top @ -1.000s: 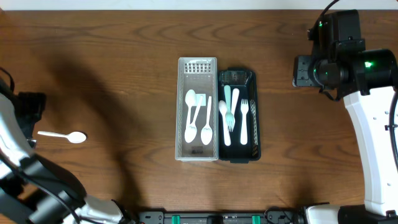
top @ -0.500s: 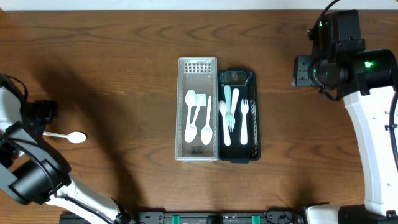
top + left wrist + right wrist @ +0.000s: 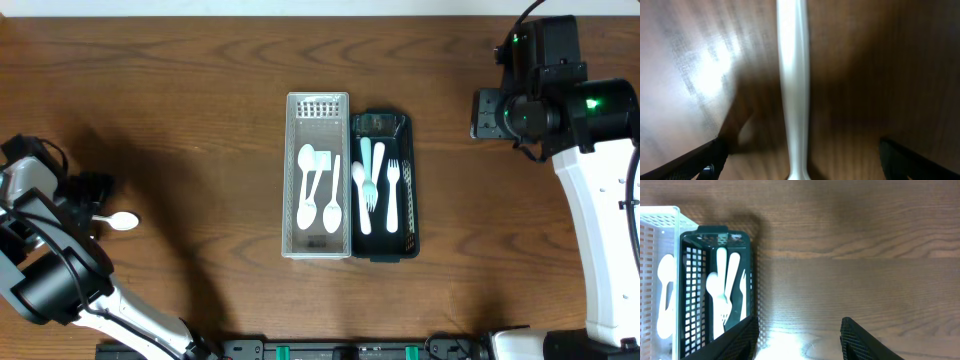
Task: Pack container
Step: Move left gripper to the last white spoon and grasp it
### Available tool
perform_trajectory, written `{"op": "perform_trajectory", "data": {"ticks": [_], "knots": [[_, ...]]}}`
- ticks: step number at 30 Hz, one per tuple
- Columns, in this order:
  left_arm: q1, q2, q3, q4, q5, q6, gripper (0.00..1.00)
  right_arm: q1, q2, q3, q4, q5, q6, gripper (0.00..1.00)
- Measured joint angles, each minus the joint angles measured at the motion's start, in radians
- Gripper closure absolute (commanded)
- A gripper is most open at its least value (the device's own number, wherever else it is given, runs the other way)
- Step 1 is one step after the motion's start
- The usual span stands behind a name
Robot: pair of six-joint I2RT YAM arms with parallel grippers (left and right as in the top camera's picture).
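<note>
A white plastic spoon (image 3: 121, 221) lies on the wooden table at the far left. My left gripper (image 3: 92, 193) is over its handle, fingers open either side of the handle (image 3: 793, 95) in the left wrist view. A white basket (image 3: 290, 180) holds several white spoons. A black basket (image 3: 409, 190) beside it holds white and pale green forks; it also shows in the right wrist view (image 3: 690, 235). My right gripper (image 3: 799, 345) is open and empty, high over bare table right of the black basket.
The two baskets stand side by side at the table's middle. The right arm (image 3: 590, 150) runs down the right side. The left arm's body (image 3: 40, 270) fills the lower left corner.
My left gripper has moved right along the spoon's handle toward its bowl, covering most of the handle. The right arm has not moved.
</note>
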Motion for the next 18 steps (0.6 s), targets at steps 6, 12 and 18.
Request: {"op": "perform_trajectory", "data": {"ticks": [6, 12, 18], "knots": [[-0.027, -0.016, -0.026, 0.037, -0.022, 0.018, 0.15, 0.0, 0.0, 0.0, 0.0, 0.0, 0.0, 0.45], [-0.033, -0.018, -0.028, 0.044, -0.022, 0.028, 0.5, 0.0, 0.0, 0.0, 0.0, 0.0, 0.0, 0.45], [-0.033, -0.018, -0.028, 0.043, -0.018, 0.037, 0.74, 0.0, 0.0, 0.0, 0.0, 0.0, 0.0, 0.44]]}}
